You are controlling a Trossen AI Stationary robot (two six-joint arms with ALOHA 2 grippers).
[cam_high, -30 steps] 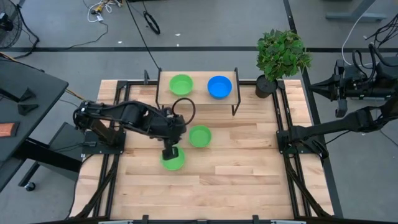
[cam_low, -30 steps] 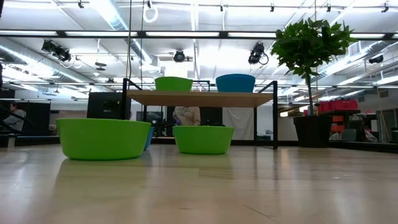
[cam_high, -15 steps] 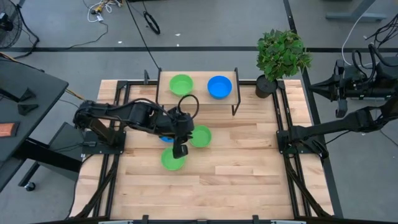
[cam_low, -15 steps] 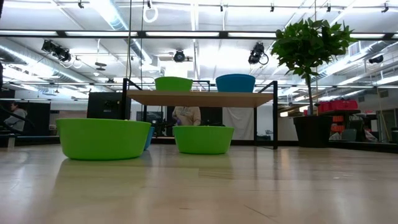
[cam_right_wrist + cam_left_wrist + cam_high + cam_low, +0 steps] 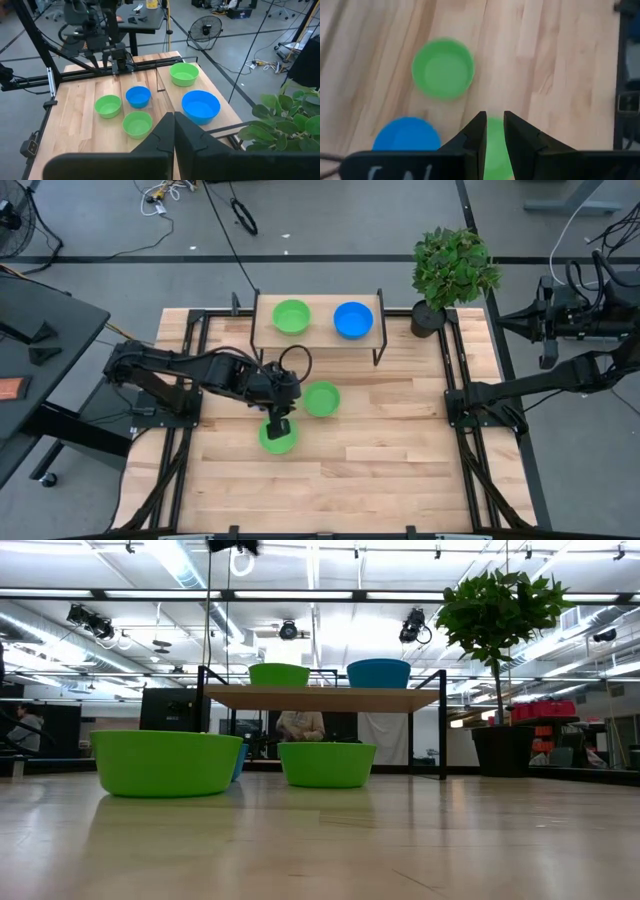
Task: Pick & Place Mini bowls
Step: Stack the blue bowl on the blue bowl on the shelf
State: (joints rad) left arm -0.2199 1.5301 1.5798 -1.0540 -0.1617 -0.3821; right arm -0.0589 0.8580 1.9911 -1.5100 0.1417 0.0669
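Three mini bowls rest on their bases on the wooden table. They are a green bowl [image 5: 280, 440] near the middle, a second green bowl [image 5: 322, 398] to its far right, and a blue bowl [image 5: 406, 136] that my left arm hides in the high view. A green bowl [image 5: 291, 316] and a blue bowl [image 5: 353, 320] stand on the raised shelf [image 5: 262, 340]. My left gripper [image 5: 493, 125] hangs above the near green bowl [image 5: 496, 147], its fingers open by a narrow gap and nothing between them. In the low view it [image 5: 232, 545] shows high above the bowl [image 5: 165, 762]. My right gripper [image 5: 174, 119] waits shut off the table's right side.
A potted plant [image 5: 455, 270] stands at the table's far right corner beside the shelf. Black frame rails [image 5: 455, 395] run along the table's left and right sides. Bare wood [image 5: 400, 470] lies toward the near right.
My left gripper has come down toward the near green bowl. Its tip now shows at the low view's top edge. The arm now covers the blue bowl in the high view. The bowls have not moved.
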